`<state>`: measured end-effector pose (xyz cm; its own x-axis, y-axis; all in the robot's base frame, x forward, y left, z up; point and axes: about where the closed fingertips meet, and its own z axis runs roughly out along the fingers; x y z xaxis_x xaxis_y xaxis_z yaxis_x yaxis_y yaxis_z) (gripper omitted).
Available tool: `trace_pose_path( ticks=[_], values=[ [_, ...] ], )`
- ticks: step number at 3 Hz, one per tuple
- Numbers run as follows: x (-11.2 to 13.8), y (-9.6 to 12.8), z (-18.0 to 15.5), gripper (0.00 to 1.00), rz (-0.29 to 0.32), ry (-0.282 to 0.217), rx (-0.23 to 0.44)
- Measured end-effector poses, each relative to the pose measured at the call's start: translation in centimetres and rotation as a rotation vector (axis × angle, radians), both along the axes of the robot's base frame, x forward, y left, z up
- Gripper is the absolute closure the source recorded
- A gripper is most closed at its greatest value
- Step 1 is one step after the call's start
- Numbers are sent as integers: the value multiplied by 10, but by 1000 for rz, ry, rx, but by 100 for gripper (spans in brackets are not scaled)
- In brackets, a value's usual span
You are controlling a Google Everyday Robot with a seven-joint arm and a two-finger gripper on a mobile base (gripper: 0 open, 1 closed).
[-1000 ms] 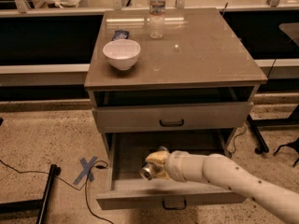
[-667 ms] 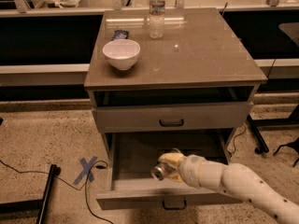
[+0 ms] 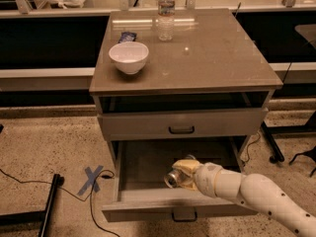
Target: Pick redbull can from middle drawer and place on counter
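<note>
Silvery can (image 3: 171, 179) clamped sideways in gripper (image 3: 179, 176), low inside open drawer (image 3: 148, 210). Lift straight, draw back (mind upper drawer (image 3: 148, 125)), then rise to counter (image 3: 217, 58).

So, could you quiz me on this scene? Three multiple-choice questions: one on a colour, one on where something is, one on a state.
1. The bowl on the counter is: A. red B. white C. black
2. The robot's hand is: A. over the counter B. inside the lower drawer C. touching the bowl
3. The upper handled drawer is: A. shut B. pulled out C. removed
Answers: B, the bowl is plainly white; B, the hand reaches into the open lower drawer, closed on the can; A, its front sits flush.
</note>
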<state>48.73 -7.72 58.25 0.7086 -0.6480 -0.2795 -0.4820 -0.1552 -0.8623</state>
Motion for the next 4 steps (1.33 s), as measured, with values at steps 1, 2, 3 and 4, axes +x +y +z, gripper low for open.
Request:
trace_pose_path(
  ticks=[1, 2, 3, 4],
  values=[
    [24, -6, 35, 100, -31, -34, 103],
    [49, -13, 101, 100, -39, -85, 217],
    [57, -22, 153, 100, -41, -85, 335],
    [53, -33, 183, 100, -90, -50, 425]
  ],
)
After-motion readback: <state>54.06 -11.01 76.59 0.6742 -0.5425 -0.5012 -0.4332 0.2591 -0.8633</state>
